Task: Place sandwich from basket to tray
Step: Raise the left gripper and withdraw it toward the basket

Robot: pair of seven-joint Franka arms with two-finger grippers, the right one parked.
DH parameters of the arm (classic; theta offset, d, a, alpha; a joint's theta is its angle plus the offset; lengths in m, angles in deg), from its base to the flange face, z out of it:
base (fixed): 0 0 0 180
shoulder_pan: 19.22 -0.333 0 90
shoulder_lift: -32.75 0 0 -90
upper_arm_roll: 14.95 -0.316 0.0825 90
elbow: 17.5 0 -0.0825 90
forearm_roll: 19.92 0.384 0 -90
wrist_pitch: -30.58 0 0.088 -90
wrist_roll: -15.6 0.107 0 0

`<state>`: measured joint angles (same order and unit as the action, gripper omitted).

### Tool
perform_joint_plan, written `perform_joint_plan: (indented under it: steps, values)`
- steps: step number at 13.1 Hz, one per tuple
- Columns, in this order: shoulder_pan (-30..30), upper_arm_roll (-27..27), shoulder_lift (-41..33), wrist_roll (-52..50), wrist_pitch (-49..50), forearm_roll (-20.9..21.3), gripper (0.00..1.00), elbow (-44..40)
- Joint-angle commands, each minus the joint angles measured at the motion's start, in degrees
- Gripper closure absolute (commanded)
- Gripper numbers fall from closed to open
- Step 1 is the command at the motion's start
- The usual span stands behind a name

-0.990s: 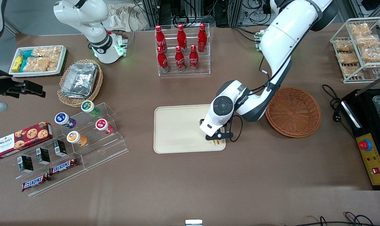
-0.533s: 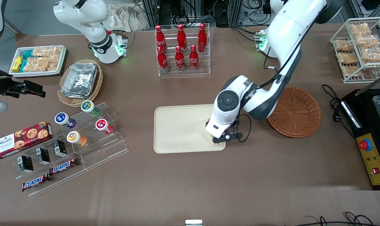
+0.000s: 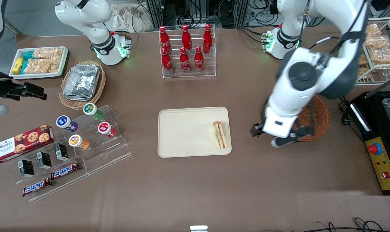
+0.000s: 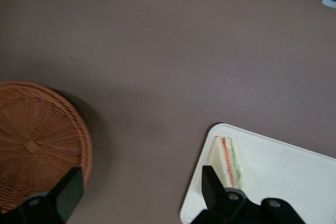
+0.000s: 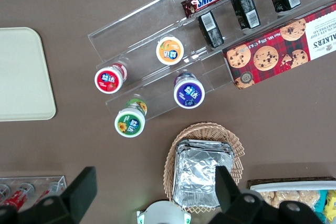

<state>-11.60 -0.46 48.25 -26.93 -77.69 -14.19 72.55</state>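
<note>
Cream-beige tray (image 3: 185,132) lies flat on the brown table (image 3: 195,180), and the reddish-brown wicker basket (image 3: 317,117) sits near it toward the working arm's end, partly covered by the arm. The gripper (image 3: 267,137) hangs above the bare table between tray and basket, its fingers (image 4: 212,184) spread wide and holding nothing. The sandwich (image 3: 221,134) (filling stripes showing) rests on the tray near the edge closest to the basket.

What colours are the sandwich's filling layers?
Orange-red and green, between pale bread; the sandwich shows best in the front view.
</note>
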Motion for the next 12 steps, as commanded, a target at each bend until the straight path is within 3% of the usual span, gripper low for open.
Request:
perform_joint_plan:
  steps: [1, 6, 9, 12]
  values:
    - [-0.41, -5.95, -6.52, 13.47, -0.02, -5.63, 0.0, 5.83]
    - [-2.16, -14.57, -15.76, 36.08, -4.59, -6.7, 0.0, 18.06]
    - [-6.28, -16.43, -14.81, 45.66, 0.57, -9.07, 0.0, 14.83]
    - [-8.32, -16.43, -10.42, 52.01, 3.58, -8.1, 0.0, 7.88]
